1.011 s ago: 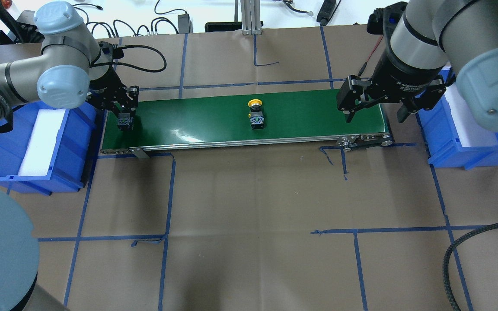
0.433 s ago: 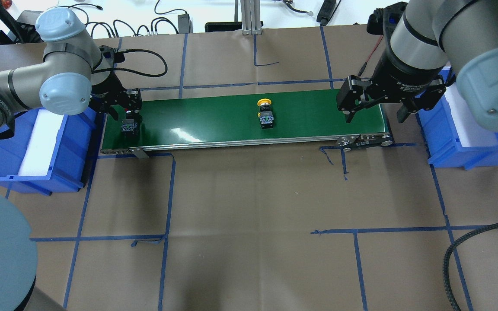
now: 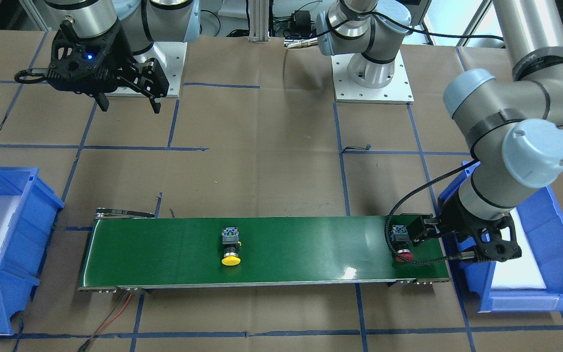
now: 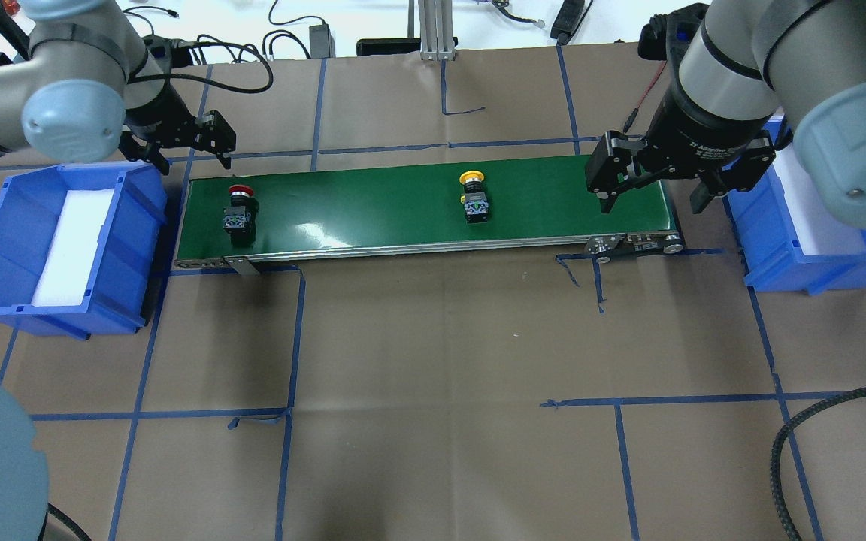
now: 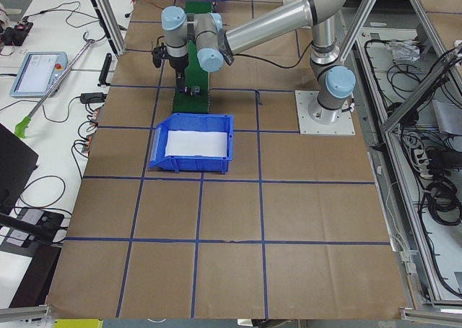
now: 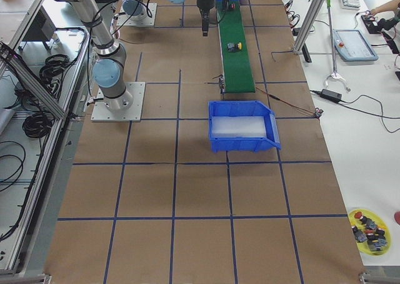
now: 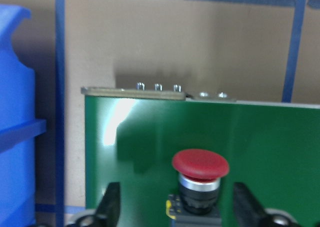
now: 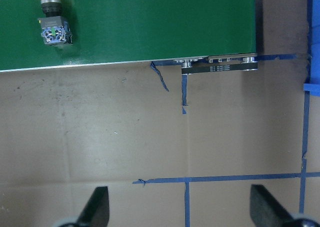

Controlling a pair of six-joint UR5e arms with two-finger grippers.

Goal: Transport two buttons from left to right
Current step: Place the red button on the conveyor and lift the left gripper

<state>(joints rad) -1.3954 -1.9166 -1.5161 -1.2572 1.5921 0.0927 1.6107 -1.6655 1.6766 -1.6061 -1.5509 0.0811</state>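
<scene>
Lying on the green conveyor belt (image 4: 373, 203), the red button (image 4: 240, 207) near its left end and the yellow button (image 4: 474, 197) mid-belt look light and rigid, with smooth caps; the boxy black bodies offer flat sides to pinch. The left gripper (image 4: 191, 156) and right gripper (image 4: 652, 199) are both spread open and empty.

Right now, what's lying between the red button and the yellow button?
Nothing: only bare green belt separates the red button from the yellow button, clearest in the overhead view.

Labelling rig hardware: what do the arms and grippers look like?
The left arm and right arm are silver-grey tubes with pale blue-grey joint caps. The left gripper and right gripper are black, two-fingered. A black cable runs to the left wrist.
</scene>
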